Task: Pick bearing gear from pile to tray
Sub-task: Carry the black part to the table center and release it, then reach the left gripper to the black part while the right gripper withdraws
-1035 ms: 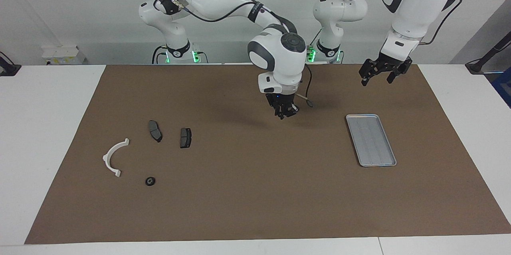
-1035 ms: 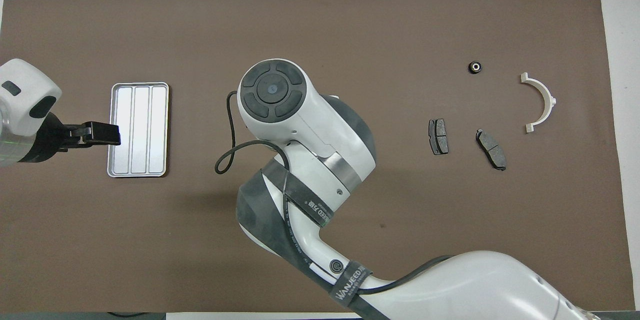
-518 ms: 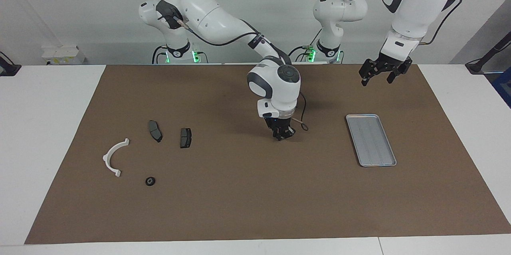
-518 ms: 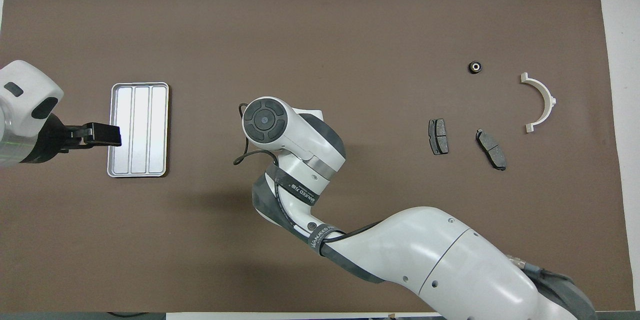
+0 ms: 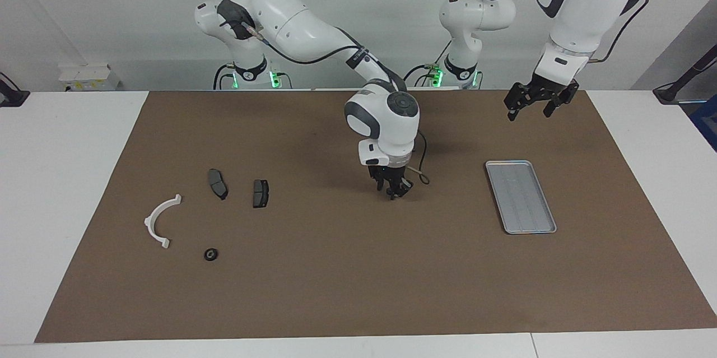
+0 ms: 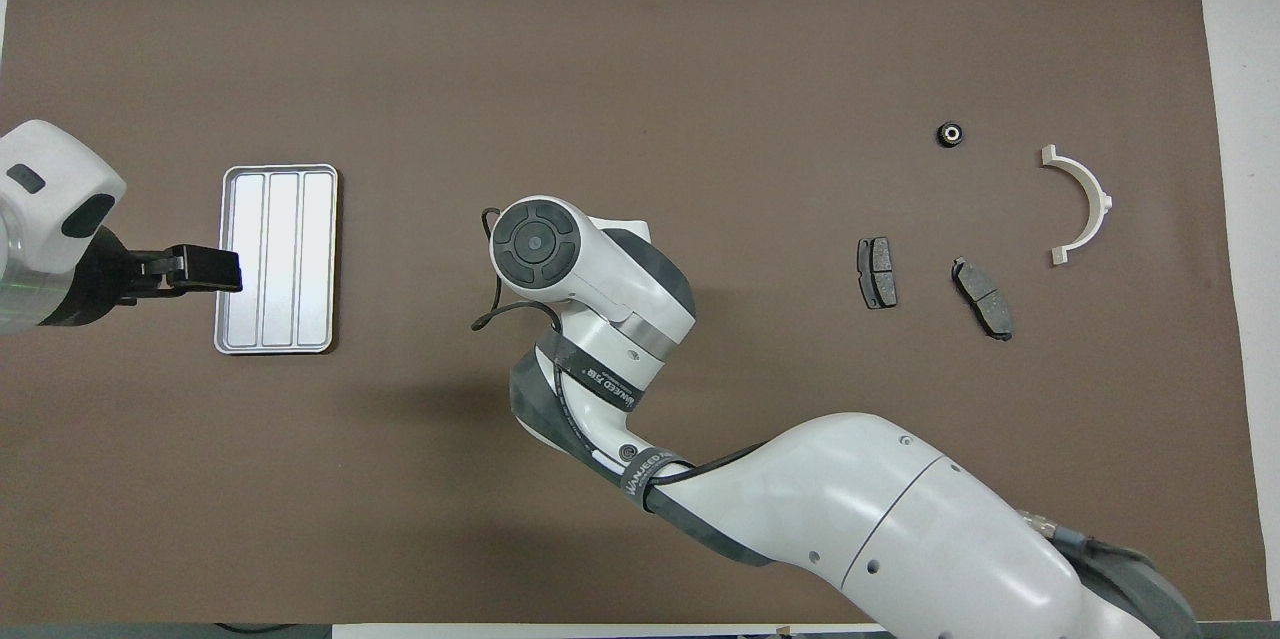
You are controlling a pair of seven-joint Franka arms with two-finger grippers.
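The pile lies toward the right arm's end of the mat: two dark grey brake pads (image 5: 218, 184) (image 5: 260, 193), a white curved bracket (image 5: 159, 220) and one small black round bearing gear (image 5: 210, 254), which also shows in the overhead view (image 6: 949, 133). The silver tray (image 5: 521, 196) lies toward the left arm's end and holds nothing. My right gripper (image 5: 394, 190) hangs low over the middle of the mat, between pile and tray; its wrist hides it in the overhead view. My left gripper (image 5: 529, 108) waits open in the air, over the mat by the tray.
A brown mat (image 5: 336, 279) covers most of the white table. A black cable loop (image 5: 421, 176) hangs beside the right wrist. The right arm's forearm (image 6: 900, 539) spans the mat's near part in the overhead view.
My right gripper has come down from higher up to just above the middle of the mat, then barely shifted. The left arm, the pile and the tray have not moved.
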